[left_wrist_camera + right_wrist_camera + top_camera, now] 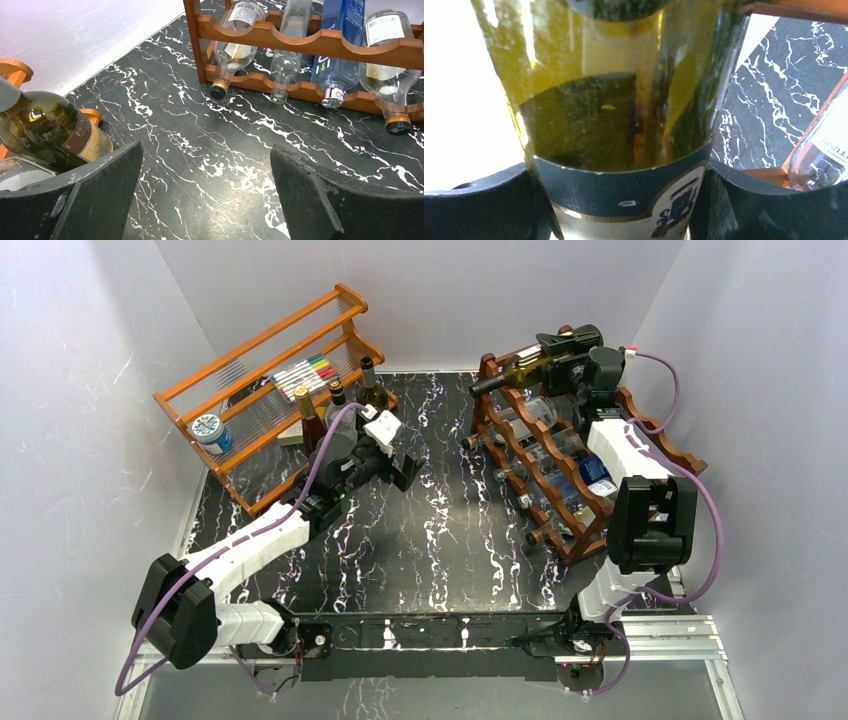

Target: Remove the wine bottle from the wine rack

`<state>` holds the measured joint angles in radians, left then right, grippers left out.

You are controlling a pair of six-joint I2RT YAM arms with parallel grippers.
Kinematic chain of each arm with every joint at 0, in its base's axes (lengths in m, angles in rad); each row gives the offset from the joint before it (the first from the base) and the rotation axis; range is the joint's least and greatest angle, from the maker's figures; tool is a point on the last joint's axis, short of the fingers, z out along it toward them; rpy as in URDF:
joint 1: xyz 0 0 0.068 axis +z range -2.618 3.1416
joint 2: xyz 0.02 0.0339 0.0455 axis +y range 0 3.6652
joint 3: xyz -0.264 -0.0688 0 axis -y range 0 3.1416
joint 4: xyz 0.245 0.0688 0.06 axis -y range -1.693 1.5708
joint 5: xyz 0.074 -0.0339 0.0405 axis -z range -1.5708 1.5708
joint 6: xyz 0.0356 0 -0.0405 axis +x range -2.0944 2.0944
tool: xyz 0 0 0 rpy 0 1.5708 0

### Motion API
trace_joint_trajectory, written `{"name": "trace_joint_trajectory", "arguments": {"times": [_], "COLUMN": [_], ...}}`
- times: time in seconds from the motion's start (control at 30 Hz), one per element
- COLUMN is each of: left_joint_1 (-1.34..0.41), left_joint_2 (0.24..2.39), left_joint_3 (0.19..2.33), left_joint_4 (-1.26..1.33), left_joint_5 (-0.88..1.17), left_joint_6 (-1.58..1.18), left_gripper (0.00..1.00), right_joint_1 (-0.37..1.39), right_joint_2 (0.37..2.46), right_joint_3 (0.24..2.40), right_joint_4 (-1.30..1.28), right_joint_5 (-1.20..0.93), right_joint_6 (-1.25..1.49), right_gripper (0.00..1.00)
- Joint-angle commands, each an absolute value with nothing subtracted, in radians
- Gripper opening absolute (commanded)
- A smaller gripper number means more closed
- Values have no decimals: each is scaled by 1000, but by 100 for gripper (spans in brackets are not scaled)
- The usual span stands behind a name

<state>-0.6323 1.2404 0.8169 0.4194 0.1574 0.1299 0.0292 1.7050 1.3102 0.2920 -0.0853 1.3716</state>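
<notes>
A green-glass wine bottle [520,368] with a dark-banded label lies across the top tier of the dark reddish-brown wine rack [577,543], neck pointing left. My right gripper [565,355] is shut on its body. In the right wrist view the wine bottle [614,125] fills the gap of the right gripper [619,200], with both black fingers [474,210] pressed to its sides. My left gripper [400,465] hovers open over the black marble table, left of the rack. In the left wrist view the left gripper [206,185] holds nothing, and the wine rack's wavy rail [300,42] is ahead.
Several other bottles [560,465] lie in the rack's lower tiers, necks toward the table's middle. A lighter orange rack [260,350] at the back left holds markers and a tin [210,430]. Upright bottles [372,385] stand beside it, one dark bottle [50,132] close to my left finger.
</notes>
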Motion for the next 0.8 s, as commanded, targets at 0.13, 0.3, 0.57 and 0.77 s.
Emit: {"name": "trace_joint_trajectory", "arguments": {"times": [0.13, 0.3, 0.57, 0.77], "left_joint_1": [-639, -638, -638, -640], "left_joint_2": [1238, 1243, 1244, 1247], "left_joint_3": [820, 822, 821, 821], "left_joint_4": [457, 458, 459, 460], "left_joint_5": [173, 175, 175, 179], "left_joint_6": [126, 123, 123, 120], "left_gripper": [98, 98, 98, 98], "right_joint_1": [16, 10, 6, -28], "right_joint_2": [1605, 1578, 1551, 1522], "right_joint_3": [1244, 1204, 1179, 1201], "right_joint_4": [472, 535, 604, 602], "right_joint_5": [-80, -80, -116, -125], "right_joint_6": [1449, 1455, 1484, 1488], "right_gripper": [41, 39, 36, 35]}}
